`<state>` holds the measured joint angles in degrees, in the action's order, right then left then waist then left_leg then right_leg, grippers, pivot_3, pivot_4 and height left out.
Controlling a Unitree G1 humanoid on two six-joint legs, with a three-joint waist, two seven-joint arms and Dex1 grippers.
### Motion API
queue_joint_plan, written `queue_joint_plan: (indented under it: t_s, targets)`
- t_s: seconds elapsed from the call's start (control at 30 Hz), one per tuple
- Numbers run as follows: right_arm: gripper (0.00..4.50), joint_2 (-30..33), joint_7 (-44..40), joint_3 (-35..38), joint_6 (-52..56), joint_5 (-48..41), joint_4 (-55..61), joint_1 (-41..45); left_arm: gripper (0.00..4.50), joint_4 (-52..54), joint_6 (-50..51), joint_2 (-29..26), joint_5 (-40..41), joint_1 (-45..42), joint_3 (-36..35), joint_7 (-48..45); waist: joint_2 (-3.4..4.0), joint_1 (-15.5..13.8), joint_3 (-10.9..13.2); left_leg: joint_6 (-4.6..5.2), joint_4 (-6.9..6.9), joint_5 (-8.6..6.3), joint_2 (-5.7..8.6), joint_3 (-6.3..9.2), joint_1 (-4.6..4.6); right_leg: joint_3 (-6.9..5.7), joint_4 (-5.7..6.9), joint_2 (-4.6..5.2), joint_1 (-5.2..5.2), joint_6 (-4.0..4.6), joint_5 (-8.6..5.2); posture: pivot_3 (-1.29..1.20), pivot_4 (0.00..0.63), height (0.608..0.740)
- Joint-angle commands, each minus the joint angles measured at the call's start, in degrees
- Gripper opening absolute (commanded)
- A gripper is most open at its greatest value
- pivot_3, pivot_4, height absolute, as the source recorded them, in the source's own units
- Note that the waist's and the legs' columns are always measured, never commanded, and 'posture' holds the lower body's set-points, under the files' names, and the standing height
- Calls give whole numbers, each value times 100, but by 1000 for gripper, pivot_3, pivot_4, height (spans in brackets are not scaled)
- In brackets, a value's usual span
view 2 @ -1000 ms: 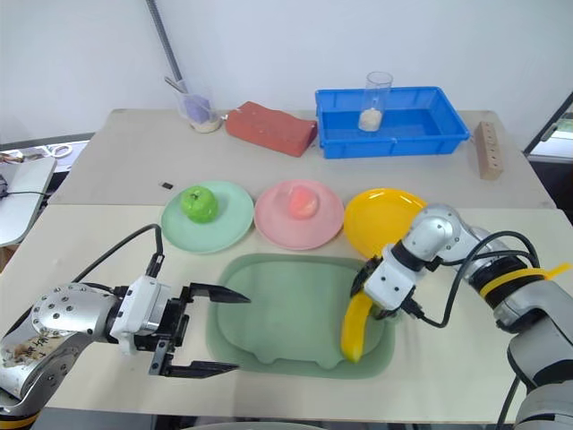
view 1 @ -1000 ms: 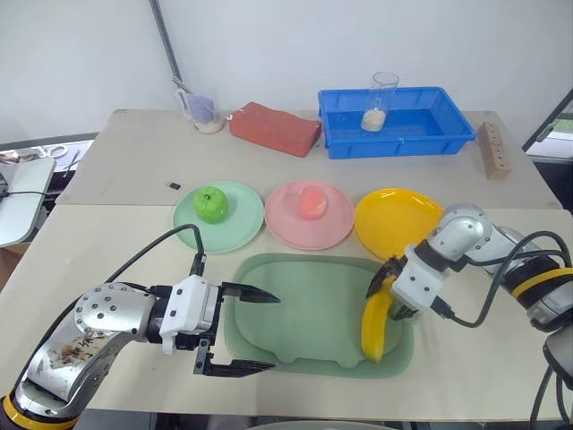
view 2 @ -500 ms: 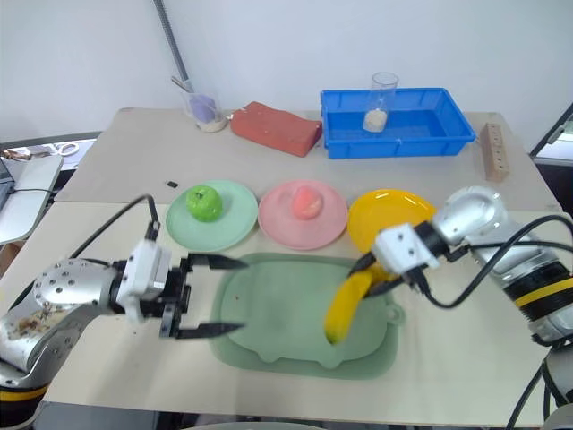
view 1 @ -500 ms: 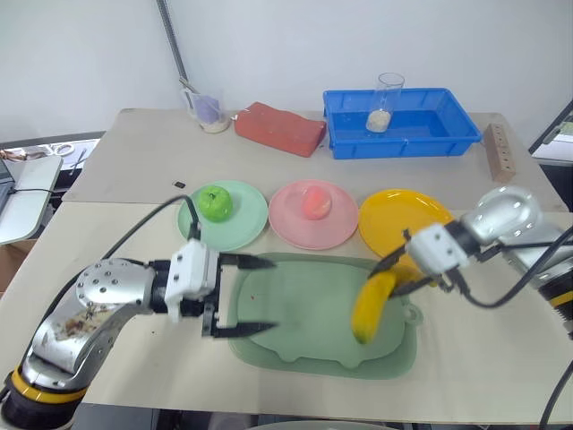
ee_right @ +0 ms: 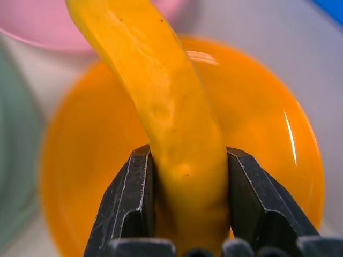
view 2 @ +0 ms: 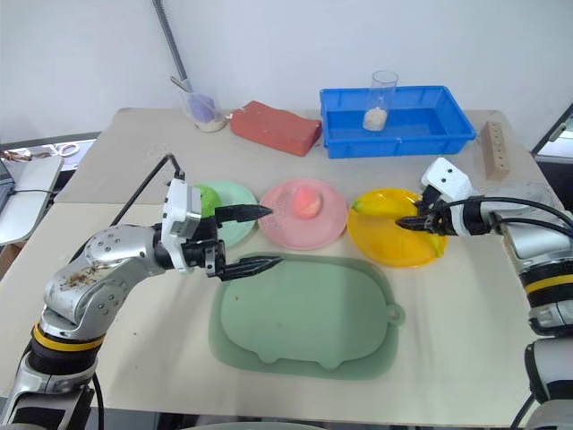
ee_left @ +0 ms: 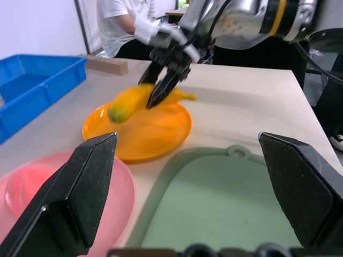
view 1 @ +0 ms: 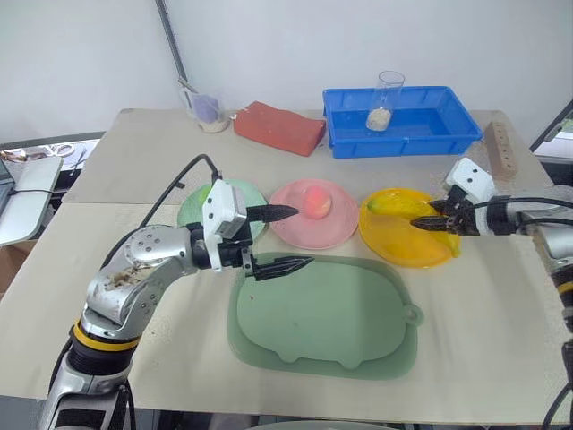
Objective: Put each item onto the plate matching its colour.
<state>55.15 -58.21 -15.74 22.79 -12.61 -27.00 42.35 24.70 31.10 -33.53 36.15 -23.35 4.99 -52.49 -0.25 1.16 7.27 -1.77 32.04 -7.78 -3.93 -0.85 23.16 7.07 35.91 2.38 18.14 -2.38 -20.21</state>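
Observation:
My right gripper [view 1: 423,224] is shut on the long yellow banana [view 1: 397,207] and holds it low over the yellow plate [view 1: 407,248]. In the right wrist view the banana [ee_right: 166,107] sits clamped between the black fingers [ee_right: 131,187] with the plate [ee_right: 273,160] below. The pink peach [view 1: 313,203] lies on the pink plate [view 1: 309,235]. Part of the green apple [view 2: 205,199] shows on the mint green plate [view 2: 235,193], behind my left gripper. My left gripper [view 1: 303,237] stands open and empty, pointing right along the tray's far left edge.
The large sage-green tray [view 1: 322,313] lies bare at the table's front. At the back stand a blue bin [view 1: 403,121] holding a glass [view 1: 383,100], a red brick [view 1: 277,127] and a cup [view 1: 209,111]. A wooden block [view 1: 500,148] lies far right. A person [ee_left: 123,27] sits beyond the table.
My right gripper lifted the banana off the tray and swung it over to the yellow plate, turning it level. My left gripper, still open, moved from the tray's front left up toward the plates.

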Motion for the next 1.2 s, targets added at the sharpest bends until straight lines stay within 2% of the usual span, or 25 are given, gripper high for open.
queue_joint_plan:
  t_s: [0.03,0.07,0.23,0.27,0.3,0.37,0.5,0.63,0.73,0.97,1.2]
  targets:
    - [1893,-157,190,170,-33,409,-326,300,4500,24,-61,8,-28,-72,-51,1,1,-4,1,0,0,0,0,1,0,-1,0,-1,0,-1,0,0,150,740]
    - [2441,-199,180,193,-50,479,-410,340,4500,31,-53,10,-29,-67,-59,11,1,-11,1,-2,0,1,0,1,1,-1,0,-1,0,-1,0,0,150,740]
    - [4107,-288,-24,370,-87,613,-609,446,4500,200,31,-76,19,154,-202,133,2,-39,2,-3,6,2,1,1,4,-1,-2,-1,-5,-8,3,0,150,740]
    - [4399,-264,-74,439,-63,589,-554,412,4500,187,49,-82,17,175,-260,196,1,-41,2,-4,6,2,1,1,4,-2,-2,0,-5,-8,3,0,150,740]
    - [4486,-238,-106,522,-26,551,-481,366,4500,166,78,-79,25,183,-326,277,1,-43,2,-4,7,2,1,1,4,-3,-2,0,-5,-8,4,0,150,740]
    - [4486,-197,-77,847,138,362,-224,240,4500,120,207,-90,56,191,-520,531,1,-43,2,-4,9,2,1,2,5,-4,-1,0,-5,-10,4,0,150,740]
    - [4486,-263,427,2034,693,-277,634,-146,4500,-173,638,-92,130,218,-1245,1277,1,-40,2,-4,7,2,1,5,6,-4,1,0,-5,-11,5,0,150,740]
    - [4486,-649,1545,3378,1110,-734,1645,-791,4500,-953,533,-104,-282,179,-2050,2159,0,-42,2,-6,6,3,1,12,5,-10,4,-1,-6,-11,5,0,150,740]
    - [4486,-1140,2761,4080,816,-437,2069,-1450,4500,-2034,-88,-265,-995,131,-2550,2812,-4,-40,-14,-8,3,4,1,18,-3,-15,6,-1,-9,-11,4,0,150,740]
    - [4486,-1879,4791,4845,-182,260,1872,-2293,4500,-4353,-1351,-444,-1713,-169,-3388,3841,7,-43,-23,-11,-4,6,9,10,5,-7,6,6,6,-12,5,0,150,740]
    - [4486,-2256,5588,4939,-985,439,1291,-2543,4500,-6193,-2306,-565,-2082,-501,-3312,3998,3,-14,-24,-12,-15,6,7,8,-14,-9,6,5,10,-13,4,0,150,740]
